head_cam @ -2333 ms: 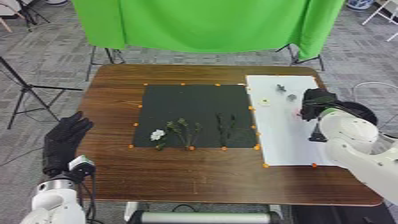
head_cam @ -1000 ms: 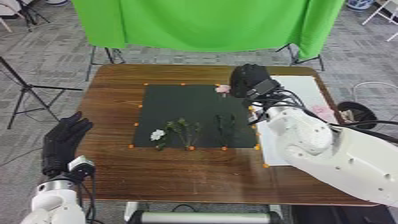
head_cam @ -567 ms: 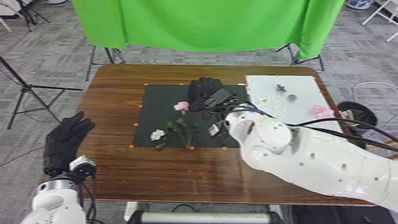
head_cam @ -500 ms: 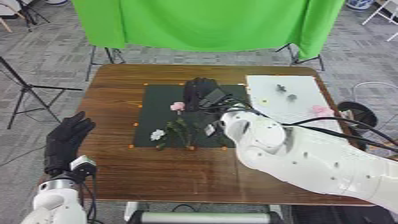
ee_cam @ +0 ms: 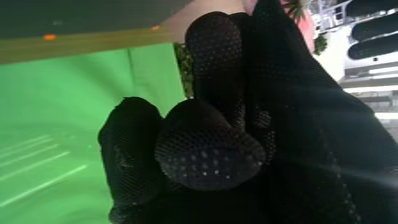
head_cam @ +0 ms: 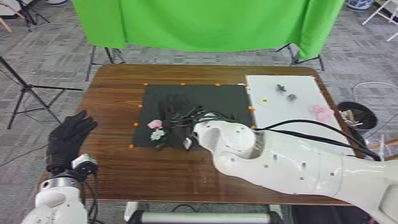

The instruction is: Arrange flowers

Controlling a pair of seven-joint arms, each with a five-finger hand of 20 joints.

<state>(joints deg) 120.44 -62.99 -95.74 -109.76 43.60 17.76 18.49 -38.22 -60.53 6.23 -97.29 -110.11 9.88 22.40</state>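
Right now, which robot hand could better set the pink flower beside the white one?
Probably right: the right robot hand holds the pink flower near the white flower; the left robot hand is off the dark mat.

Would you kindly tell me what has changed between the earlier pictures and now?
The right robot hand has moved left from the white board to the dark mat, carrying a pink flower to beside the white flower. The left robot hand stayed put.

And no lettering to be read here — no label, no brand, no number, no sign — nothing legible in either view.
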